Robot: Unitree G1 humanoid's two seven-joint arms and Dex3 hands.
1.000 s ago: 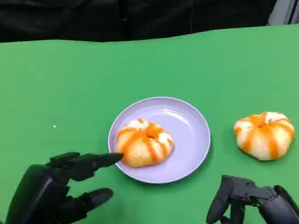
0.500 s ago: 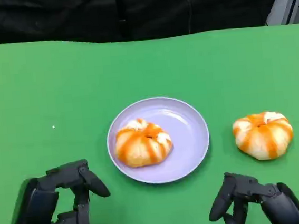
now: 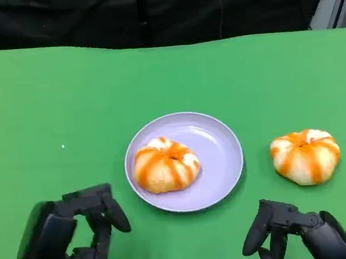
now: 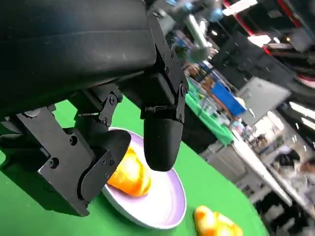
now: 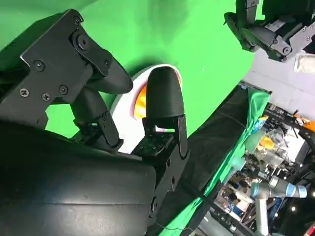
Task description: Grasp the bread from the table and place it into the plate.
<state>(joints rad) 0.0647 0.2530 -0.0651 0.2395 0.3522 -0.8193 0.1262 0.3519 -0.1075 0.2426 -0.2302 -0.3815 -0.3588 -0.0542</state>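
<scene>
Although one bread (image 3: 166, 164) already lies in the purple plate (image 3: 220, 146), a second bread (image 3: 305, 156) sits on the green table (image 3: 47, 98), well right of the plate and just beyond the right hand (image 3: 296, 234); that hand holds nothing, its fingers curled downward; the left hand (image 3: 67, 237) is likewise empty, fingers bent inward near the plate's left rim. The soft bread could squash or roll away if the right hand closes off-centre; a low carry might clip the plate's rim or nudge the bread already there; the left hand, being close, might bump the plate.
</scene>
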